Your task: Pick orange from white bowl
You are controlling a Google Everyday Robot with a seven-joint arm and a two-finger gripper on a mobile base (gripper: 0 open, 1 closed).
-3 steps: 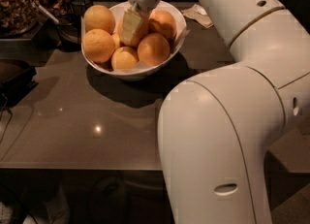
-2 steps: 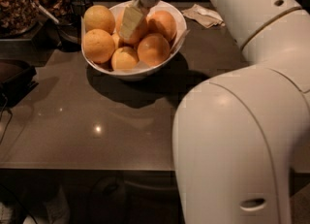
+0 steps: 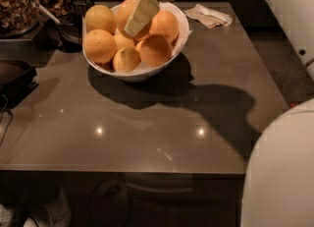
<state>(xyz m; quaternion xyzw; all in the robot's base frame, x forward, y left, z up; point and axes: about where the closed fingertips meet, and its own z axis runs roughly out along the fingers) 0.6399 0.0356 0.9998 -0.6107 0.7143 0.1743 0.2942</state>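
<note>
The white bowl (image 3: 143,73) stands at the back left of the dark table and holds several oranges. My gripper (image 3: 129,20) reaches down into it from above. One pale finger (image 3: 141,14) lies across the front of the top orange (image 3: 122,11); the other finger is hidden behind that fruit. The gripper is shut on this orange, which sits a little higher than the rest. Other large oranges lie at the left (image 3: 100,18), front left (image 3: 99,45), front (image 3: 154,50) and right (image 3: 165,24). Smaller ones (image 3: 126,58) lie low in the bowl.
A crumpled napkin (image 3: 210,15) lies to the right of the bowl. Containers with brown contents (image 3: 17,5) and a dark tray (image 3: 14,76) crowd the left edge. My white body (image 3: 279,172) fills the lower right; the arm (image 3: 289,10) runs along the upper right.
The arm has swung to the right, uncovering most of the table. The gripper stays on the top orange, which now sits slightly higher in the bowl.
</note>
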